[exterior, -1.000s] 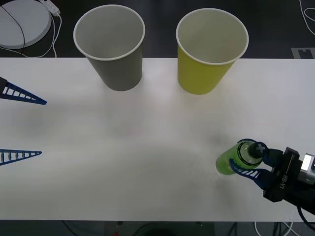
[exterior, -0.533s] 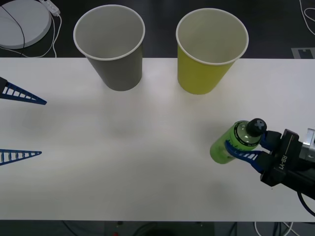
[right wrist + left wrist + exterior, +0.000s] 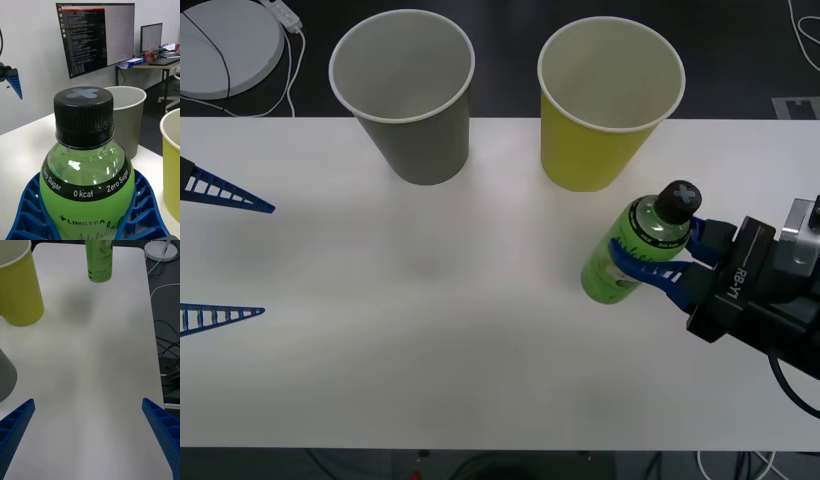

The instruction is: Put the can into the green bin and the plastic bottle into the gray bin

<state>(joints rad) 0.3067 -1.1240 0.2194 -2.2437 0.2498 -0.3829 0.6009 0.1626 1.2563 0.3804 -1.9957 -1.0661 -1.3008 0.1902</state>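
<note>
The plastic bottle (image 3: 632,252) has green drink, a black cap and a green-and-white label, and it is held off the table just in front of the green bin (image 3: 608,105). My right gripper (image 3: 658,262) is shut on the bottle (image 3: 88,176), with its blue fingers (image 3: 144,213) clasping the body below the shoulder. In the left wrist view the bottle (image 3: 99,260) hangs above its own shadow. The gray bin (image 3: 402,95) stands to the left of the green one. My left gripper (image 3: 225,255) waits open at the table's left edge. The can is out of view.
A white round device (image 3: 225,45) with a cable lies off the table at the back left. The white table (image 3: 440,330) stretches bare between the two arms. Both bins stand at the table's far edge, a hand's width apart.
My right gripper has lifted the bottle and carried it left and away from me, toward the green bin. The left arm has not moved.
</note>
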